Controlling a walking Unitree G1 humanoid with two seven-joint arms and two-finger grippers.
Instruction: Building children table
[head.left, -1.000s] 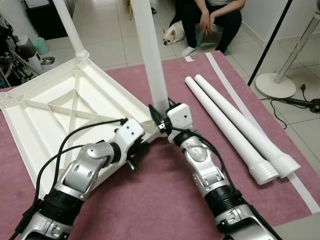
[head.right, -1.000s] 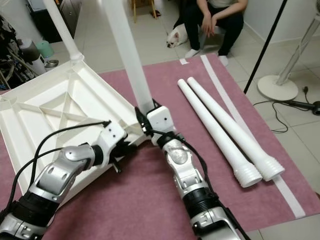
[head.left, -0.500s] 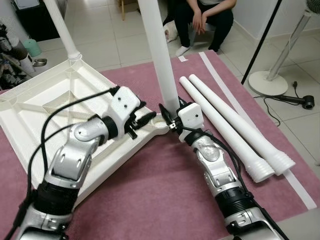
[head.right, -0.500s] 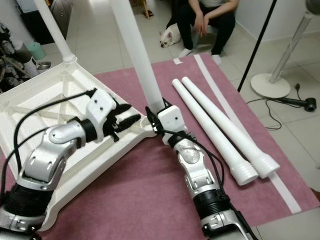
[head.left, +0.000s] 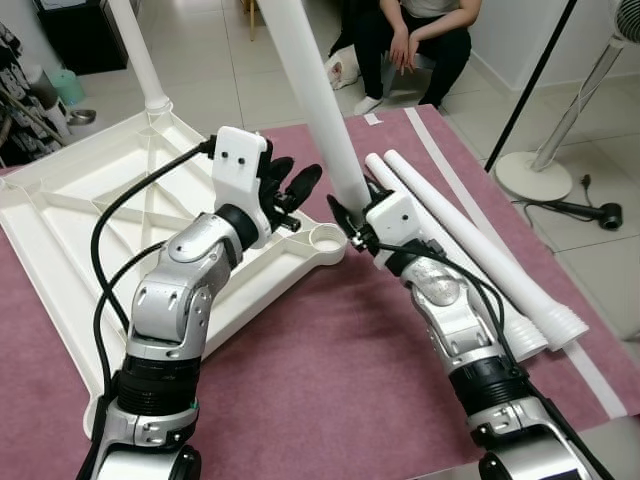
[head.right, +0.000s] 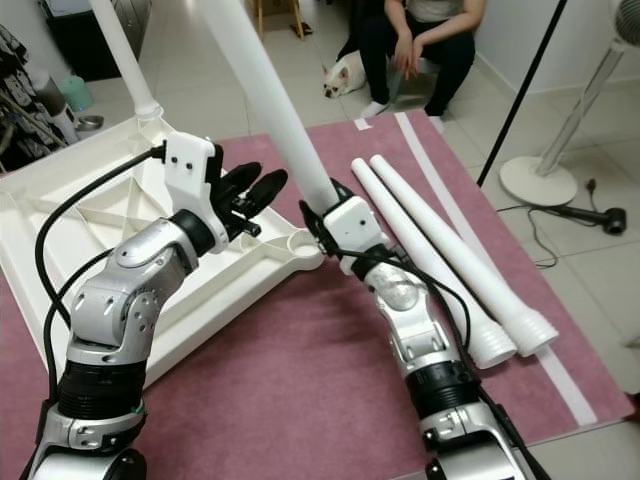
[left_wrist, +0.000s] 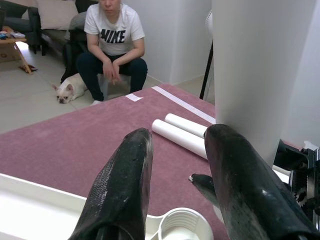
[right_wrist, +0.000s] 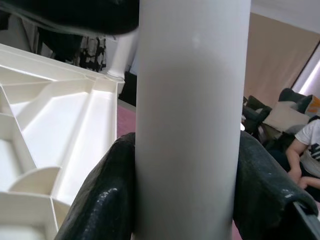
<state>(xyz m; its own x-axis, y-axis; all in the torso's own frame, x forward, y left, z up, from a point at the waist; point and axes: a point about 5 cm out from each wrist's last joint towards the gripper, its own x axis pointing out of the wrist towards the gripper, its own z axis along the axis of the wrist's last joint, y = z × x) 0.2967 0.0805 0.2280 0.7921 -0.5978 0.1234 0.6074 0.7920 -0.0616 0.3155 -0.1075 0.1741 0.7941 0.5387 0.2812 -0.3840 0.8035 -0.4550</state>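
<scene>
Table leg (head.left: 318, 105) sits tilted in our right gripper (head.left: 345, 213), jaws clamped on its lower end, just beside the upturned tabletop's (head.left: 90, 215) empty corner socket (head.left: 326, 238). Left gripper (head.left: 292, 188) hovers above the socket, jaws apart, empty.

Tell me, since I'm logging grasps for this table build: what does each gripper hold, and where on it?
The right gripper clamps a white table leg near its lower end. The left gripper is open, holding nothing.
</scene>
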